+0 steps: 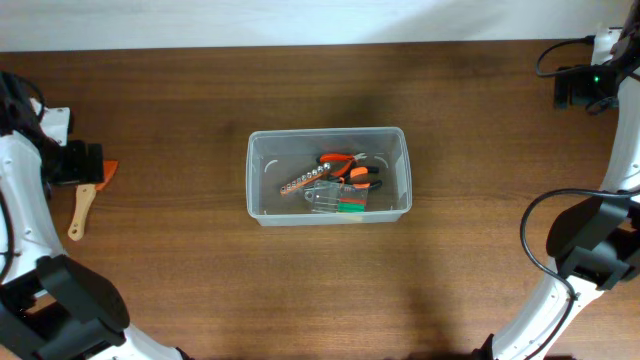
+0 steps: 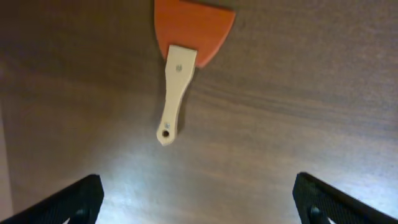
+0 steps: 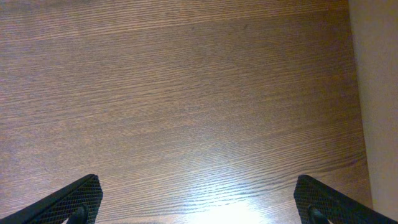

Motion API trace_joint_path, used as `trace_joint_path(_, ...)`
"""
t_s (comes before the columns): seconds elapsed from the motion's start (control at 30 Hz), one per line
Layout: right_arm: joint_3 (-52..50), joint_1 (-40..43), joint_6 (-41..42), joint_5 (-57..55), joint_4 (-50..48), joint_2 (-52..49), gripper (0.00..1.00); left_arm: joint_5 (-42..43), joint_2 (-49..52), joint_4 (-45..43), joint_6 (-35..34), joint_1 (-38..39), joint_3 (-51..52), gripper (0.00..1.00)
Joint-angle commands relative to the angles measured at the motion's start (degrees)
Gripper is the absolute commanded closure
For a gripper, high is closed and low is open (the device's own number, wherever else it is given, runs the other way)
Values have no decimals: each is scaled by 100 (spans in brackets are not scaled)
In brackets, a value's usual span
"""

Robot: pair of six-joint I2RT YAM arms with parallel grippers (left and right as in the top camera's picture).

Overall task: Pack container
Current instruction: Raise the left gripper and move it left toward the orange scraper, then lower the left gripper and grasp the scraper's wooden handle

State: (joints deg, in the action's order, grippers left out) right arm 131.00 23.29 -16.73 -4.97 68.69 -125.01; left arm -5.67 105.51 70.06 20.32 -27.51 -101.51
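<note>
The clear plastic container (image 1: 329,175) stands in the middle of the table. Inside it lie orange-handled pliers (image 1: 345,167), a strip of metal bits (image 1: 297,183) and a small clear case with coloured bits (image 1: 335,203). A scraper with an orange blade and a wooden handle (image 1: 82,207) lies at the far left; it also shows in the left wrist view (image 2: 177,81). My left gripper (image 2: 199,205) is open and empty above the table, by the scraper's blade. My right gripper (image 3: 199,205) is open and empty over bare wood at the far right.
The brown wooden table (image 1: 200,280) ends at its far edge (image 1: 300,45) against a white wall. The table's right edge (image 3: 357,93) shows in the right wrist view. Black cables (image 1: 555,60) hang by the right arm at the back right.
</note>
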Motion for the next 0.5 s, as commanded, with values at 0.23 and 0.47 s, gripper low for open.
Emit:
trace_joint_path(0.23, 7, 37, 2, 26, -15, 48, 1, 387, 306, -168, 1154, -798, 22, 1)
trace_joint_path(0.47, 7, 37, 4, 26, -15, 48, 1, 529, 892, -170, 1274, -752, 22, 1)
